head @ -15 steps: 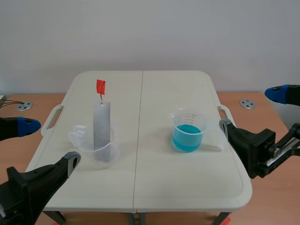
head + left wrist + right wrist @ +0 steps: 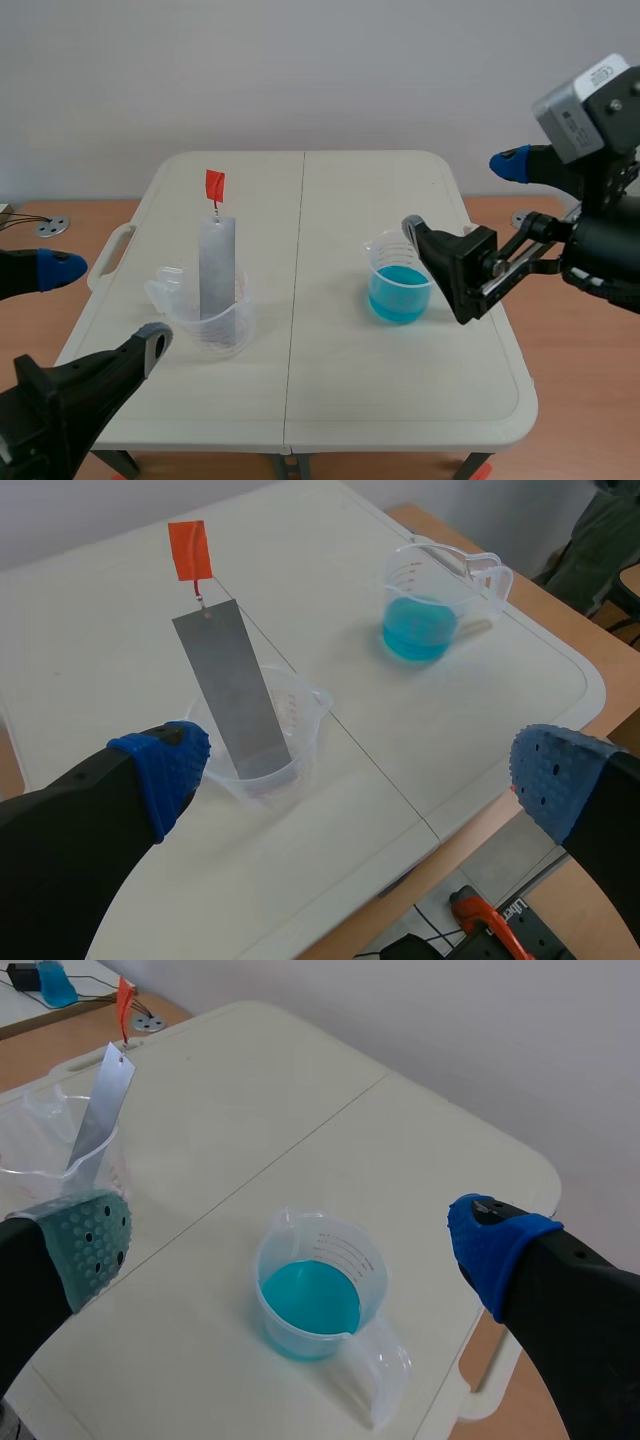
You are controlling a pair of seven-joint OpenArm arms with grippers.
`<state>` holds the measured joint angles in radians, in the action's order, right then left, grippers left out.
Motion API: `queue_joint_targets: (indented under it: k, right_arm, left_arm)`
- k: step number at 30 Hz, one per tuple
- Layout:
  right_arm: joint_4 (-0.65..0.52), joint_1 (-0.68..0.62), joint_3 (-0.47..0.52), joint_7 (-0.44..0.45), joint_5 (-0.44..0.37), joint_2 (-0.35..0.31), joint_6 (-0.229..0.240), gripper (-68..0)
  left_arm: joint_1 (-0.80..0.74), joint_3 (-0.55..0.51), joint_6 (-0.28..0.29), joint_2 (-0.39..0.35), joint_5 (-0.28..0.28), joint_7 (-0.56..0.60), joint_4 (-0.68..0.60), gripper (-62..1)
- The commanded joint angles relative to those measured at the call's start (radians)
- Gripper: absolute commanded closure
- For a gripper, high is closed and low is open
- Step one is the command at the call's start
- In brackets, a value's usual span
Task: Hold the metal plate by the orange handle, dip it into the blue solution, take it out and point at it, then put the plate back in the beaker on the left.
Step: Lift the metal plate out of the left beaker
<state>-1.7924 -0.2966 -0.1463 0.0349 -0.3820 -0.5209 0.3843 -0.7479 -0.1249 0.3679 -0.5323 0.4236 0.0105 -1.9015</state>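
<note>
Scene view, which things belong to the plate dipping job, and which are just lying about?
Job:
metal plate
orange handle
clear beaker holding the plate
beaker of blue solution

Lying about:
round metal disc
thin cables beside it

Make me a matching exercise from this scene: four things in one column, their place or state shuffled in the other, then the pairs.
Things
1. metal plate
2. orange handle
3. right beaker
4. right hand

Place or state
A. open, holding nothing
B. holds blue liquid
C. stands leaning in the left beaker
D. at the plate's top end

Pairs: 1-C, 2-D, 3-B, 4-A
</note>
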Motion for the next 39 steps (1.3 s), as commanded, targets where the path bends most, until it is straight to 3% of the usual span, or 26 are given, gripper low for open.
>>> queue_joint_targets:
  k: [1, 6, 7, 8, 11, 15, 22, 26, 29, 39]
  right_arm:
    - [0.006, 0.046, -0.018, 0.012, -0.011, -0.002, -0.003, -66.3]
    - [0.042, 0.149, -0.099, 0.002, -0.011, 0.002, -0.003, -66.3]
    - [0.047, 0.168, -0.112, -0.006, -0.011, 0.006, -0.003, -66.3]
    - [0.05, 0.186, -0.123, -0.019, -0.011, 0.012, -0.003, -66.3]
    - [0.059, 0.241, -0.15, -0.076, -0.011, 0.041, -0.002, -66.3]
    - [0.089, 0.301, -0.182, -0.105, -0.014, 0.087, 0.005, -66.4]
    - [0.188, 0.402, -0.25, -0.153, -0.051, 0.162, 0.013, -66.3]
    - [0.271, 0.462, -0.297, -0.152, -0.11, 0.196, 0.037, -66.3]
    - [0.34, 0.509, -0.336, -0.152, -0.153, 0.22, 0.062, -66.3]
    - [0.576, 0.661, -0.46, -0.078, -0.195, 0.29, 0.095, -66.3]
  left_arm:
    - [0.003, 0.001, -0.002, 0.0, 0.006, 0.015, -0.007, -62.3]
    - [0.003, 0.001, -0.002, 0.0, 0.006, 0.015, -0.007, -62.3]
    - [0.003, 0.001, -0.002, 0.0, 0.005, 0.015, -0.007, -59.4]
    - [0.004, 0.001, -0.003, 0.0, -0.001, 0.015, -0.007, -49.1]
    - [0.006, 0.001, -0.002, 0.0, -0.001, 0.014, -0.007, -2.0]
    - [-0.04, -0.003, -0.018, 0.0, -0.006, 0.026, -0.007, -2.6]
    - [-0.332, -0.07, -0.15, 0.0, -0.156, 0.068, -0.007, -2.6]
    - [-0.496, -0.095, -0.207, 0.0, -0.2, 0.059, -0.006, -2.6]
    - [-0.569, -0.094, -0.217, 0.0, -0.209, 0.029, 0.004, -2.6]
    - [-0.569, -0.091, -0.216, 0.0, -0.208, 0.022, 0.092, -2.6]
